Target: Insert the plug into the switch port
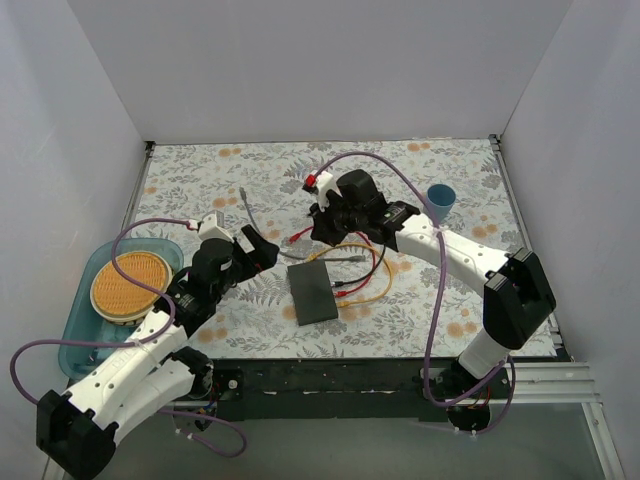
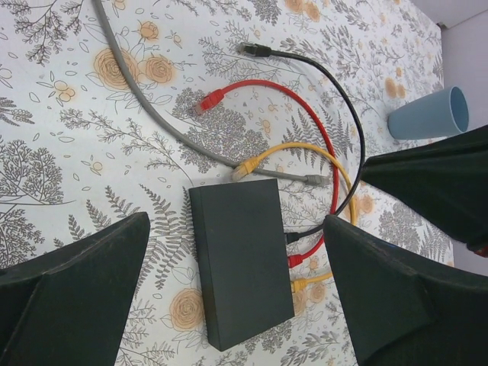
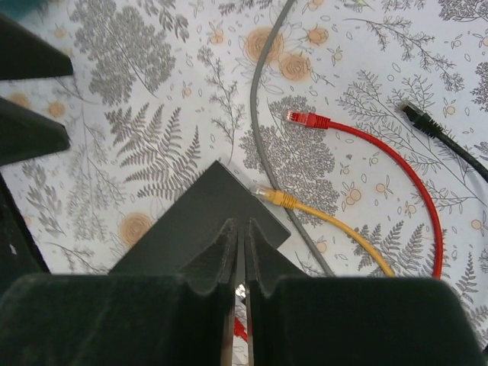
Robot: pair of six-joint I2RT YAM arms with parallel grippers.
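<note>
The flat black switch box (image 1: 312, 292) lies on the floral table; it also shows in the left wrist view (image 2: 240, 259) and the right wrist view (image 3: 191, 229). Black, red and yellow cables sit in ports on its right side (image 2: 296, 261). Free plugs lie beyond it: red (image 2: 210, 99), black (image 2: 255, 49), yellow (image 2: 242, 169) and grey (image 2: 314, 180). My left gripper (image 2: 236, 221) is open and empty, hovering left of the box (image 1: 264, 247). My right gripper (image 3: 241, 225) is shut and empty above the box's far corner (image 1: 322, 232), near the yellow plug (image 3: 274, 197).
A blue cup (image 1: 441, 196) stands at the back right. A teal tray (image 1: 85, 330) with a round orange woven disc (image 1: 129, 284) sits at the left edge. White walls enclose the table on three sides. The grey cable (image 1: 250, 215) runs back left.
</note>
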